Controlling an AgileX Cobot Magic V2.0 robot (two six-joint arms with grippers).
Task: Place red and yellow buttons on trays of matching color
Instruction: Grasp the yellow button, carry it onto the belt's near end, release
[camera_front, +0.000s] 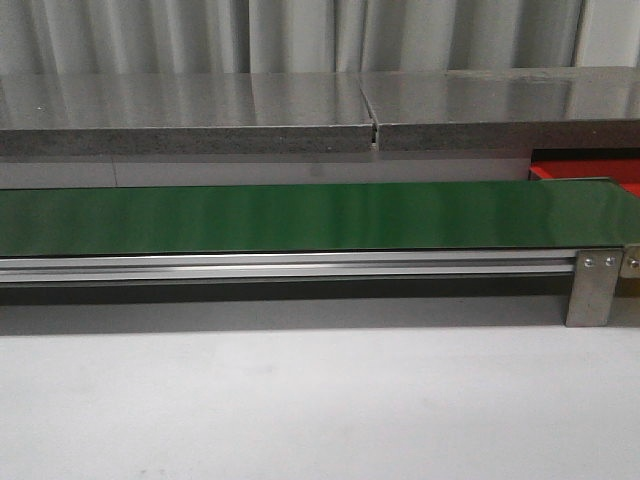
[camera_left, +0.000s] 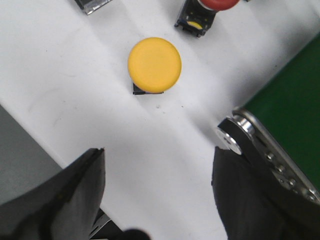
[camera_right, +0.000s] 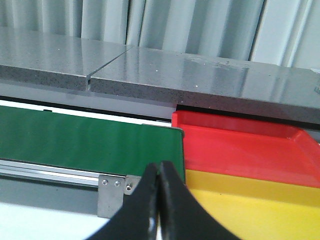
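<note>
Yellow button (camera_left: 154, 64) stands cap-up, seemingly slightly tilted, before open left tool (camera_left: 157, 192).

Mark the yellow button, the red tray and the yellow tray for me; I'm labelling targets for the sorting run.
yellow button (camera_left: 154, 64): left wrist view, centre of its domed cap.
red tray (camera_right: 235, 146): right wrist view, on its flat floor.
yellow tray (camera_right: 250, 200): right wrist view, on its near surface.

belt (camera_front: 300, 217) — tray (camera_front: 585, 170) behind its right end
</note>
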